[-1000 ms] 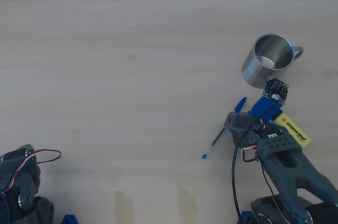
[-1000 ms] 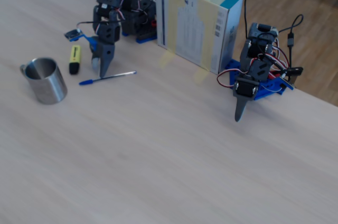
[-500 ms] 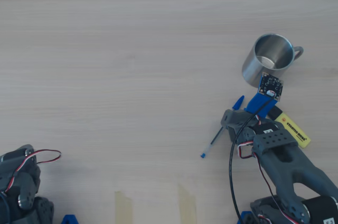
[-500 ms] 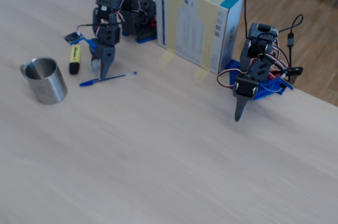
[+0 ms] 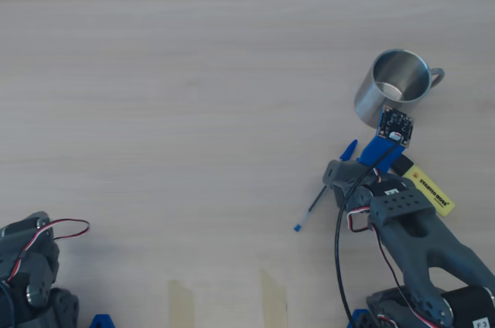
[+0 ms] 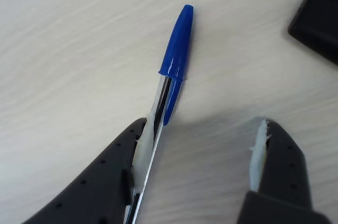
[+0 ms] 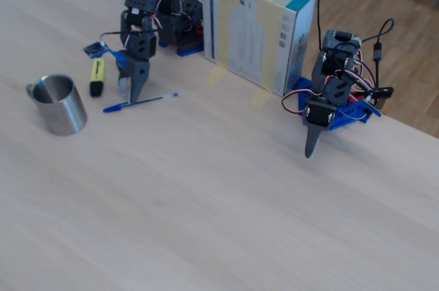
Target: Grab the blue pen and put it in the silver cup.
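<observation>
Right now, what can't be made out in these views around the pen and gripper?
- Blue pen: wrist view, barrel's lower end hidden behind a finger.
- Gripper: overhead view, fingertips hidden under the arm.
- Yellow highlighter: overhead view, cap end under the wrist camera mount.

Pale wood table. On it: pen lying flat, steel cup upright, yellow highlighter flat, printed box standing, two tape strips.

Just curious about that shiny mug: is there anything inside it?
The silver cup looks empty in the overhead view: only its shiny inner wall and bottom show. The near wall hides part of the bottom.
</observation>
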{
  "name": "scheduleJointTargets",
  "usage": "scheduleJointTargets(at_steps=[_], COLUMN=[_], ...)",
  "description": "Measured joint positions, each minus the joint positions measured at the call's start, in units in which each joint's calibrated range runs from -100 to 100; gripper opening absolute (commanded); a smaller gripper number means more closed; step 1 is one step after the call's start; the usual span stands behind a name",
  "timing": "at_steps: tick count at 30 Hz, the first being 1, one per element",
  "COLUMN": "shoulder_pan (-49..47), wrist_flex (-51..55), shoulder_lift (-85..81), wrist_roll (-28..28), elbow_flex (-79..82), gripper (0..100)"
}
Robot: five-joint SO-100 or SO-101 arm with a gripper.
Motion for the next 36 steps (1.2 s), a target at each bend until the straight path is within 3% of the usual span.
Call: scheduleJointTargets(at_steps=[30,36], shoulder_pan=[-1.7,-1.6], wrist_flex=[-4.6,-4.7], shoulder_lift=[3.3,3.3], wrist_roll=[0.1,0.1], elbow_flex=[-1.8,-1.8], gripper=[29,21])
